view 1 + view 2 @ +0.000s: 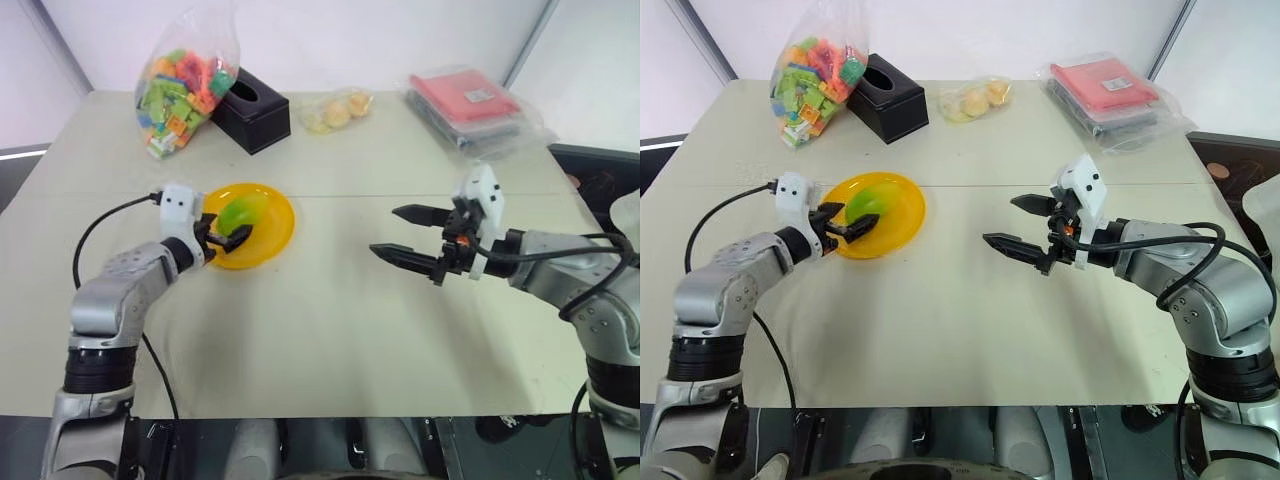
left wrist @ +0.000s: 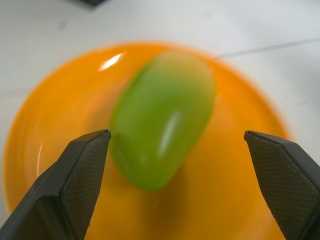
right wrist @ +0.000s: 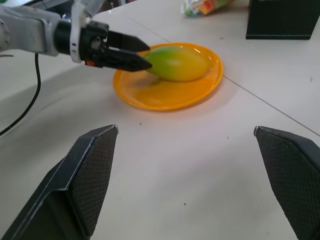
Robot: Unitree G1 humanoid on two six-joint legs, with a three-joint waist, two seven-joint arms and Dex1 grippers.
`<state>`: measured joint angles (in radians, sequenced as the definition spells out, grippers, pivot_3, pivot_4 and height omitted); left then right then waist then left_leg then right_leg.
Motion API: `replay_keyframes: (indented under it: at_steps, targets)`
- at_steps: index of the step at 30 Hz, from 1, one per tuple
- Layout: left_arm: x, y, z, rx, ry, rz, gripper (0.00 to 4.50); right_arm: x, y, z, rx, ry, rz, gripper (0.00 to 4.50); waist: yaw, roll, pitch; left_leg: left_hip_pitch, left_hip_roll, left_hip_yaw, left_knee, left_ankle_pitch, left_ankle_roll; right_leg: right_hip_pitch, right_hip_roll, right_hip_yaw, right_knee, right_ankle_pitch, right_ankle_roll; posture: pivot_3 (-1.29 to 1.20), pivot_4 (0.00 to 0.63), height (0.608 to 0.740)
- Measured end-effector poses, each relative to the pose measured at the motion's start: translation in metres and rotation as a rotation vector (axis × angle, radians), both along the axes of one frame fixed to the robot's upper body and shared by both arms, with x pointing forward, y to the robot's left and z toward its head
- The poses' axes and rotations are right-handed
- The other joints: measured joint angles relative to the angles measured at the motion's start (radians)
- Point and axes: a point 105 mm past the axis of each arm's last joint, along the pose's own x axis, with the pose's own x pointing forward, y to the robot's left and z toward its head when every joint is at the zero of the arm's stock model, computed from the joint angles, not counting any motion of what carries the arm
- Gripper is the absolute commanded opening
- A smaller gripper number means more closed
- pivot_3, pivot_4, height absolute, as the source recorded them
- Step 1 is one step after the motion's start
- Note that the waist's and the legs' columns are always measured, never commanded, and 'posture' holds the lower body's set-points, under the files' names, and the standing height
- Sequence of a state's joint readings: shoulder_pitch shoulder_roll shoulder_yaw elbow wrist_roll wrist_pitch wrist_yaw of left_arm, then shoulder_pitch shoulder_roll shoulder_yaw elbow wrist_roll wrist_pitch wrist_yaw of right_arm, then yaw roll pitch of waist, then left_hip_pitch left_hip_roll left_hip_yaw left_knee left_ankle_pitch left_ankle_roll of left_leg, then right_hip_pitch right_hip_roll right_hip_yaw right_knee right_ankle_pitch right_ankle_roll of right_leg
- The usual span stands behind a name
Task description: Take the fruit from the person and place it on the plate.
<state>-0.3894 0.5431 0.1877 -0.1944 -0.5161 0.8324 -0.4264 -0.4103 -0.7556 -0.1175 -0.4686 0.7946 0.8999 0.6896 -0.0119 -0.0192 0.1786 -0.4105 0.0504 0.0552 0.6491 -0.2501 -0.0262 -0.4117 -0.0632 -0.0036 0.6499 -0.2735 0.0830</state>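
Head view: fruit (image 1: 240, 213) lies on the plate (image 1: 275, 240), near the middle. Left jaws are spread, fingers flanking the fruit's near end. Right gripper (image 1: 408, 236) hovers over bare table (image 1: 330, 330), well apart from the plate, jaws wide, holding nothing.

Left wrist view: fruit sits between the two pads (image 2: 85, 165), one pad just beside or touching its skin; can't tell which. Risk: a sideways pull-out drags that pad on the fruit and rolls it toward the plate edge. Smooth oval shape, shallow rim, so little stops it.

Right wrist view: fruit rests tilted, its tip at the left fingertips (image 3: 132, 62). Risk: snagging the plate rim on retreat shifts the light plate. Back straight out along the fingers.
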Motion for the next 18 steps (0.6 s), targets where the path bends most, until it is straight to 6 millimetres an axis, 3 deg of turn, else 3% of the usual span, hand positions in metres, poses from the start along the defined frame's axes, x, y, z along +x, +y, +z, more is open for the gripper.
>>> replay_keyframes:
  at_steps: [7,15,18]
  targets:
    - [-0.043,0.015,0.037,0.044,-0.036,-0.058,4.48,0.001,-0.003,-0.002,-0.004,0.000,0.017,4.50,-0.001,-0.001,0.000,0.000,0.000,0.000,0.000,0.000,0.000,0.000,0.000,0.000,0.000,0.000,0.000,0.00,0.150,0.731]
    - [-0.083,0.041,0.054,0.130,-0.012,-0.010,4.48,0.008,-0.011,-0.005,-0.015,-0.001,0.030,4.50,0.000,-0.002,0.001,0.000,0.000,0.000,0.000,0.000,0.000,0.000,0.000,0.000,0.000,0.000,0.000,0.00,0.150,0.731]
    - [-0.090,0.046,0.042,0.124,0.029,0.005,4.48,0.011,-0.008,-0.004,-0.017,-0.012,0.053,4.50,0.000,-0.002,0.001,0.001,0.000,0.000,0.000,0.000,0.000,0.000,0.000,0.000,0.000,0.000,-0.001,0.00,0.150,0.731]
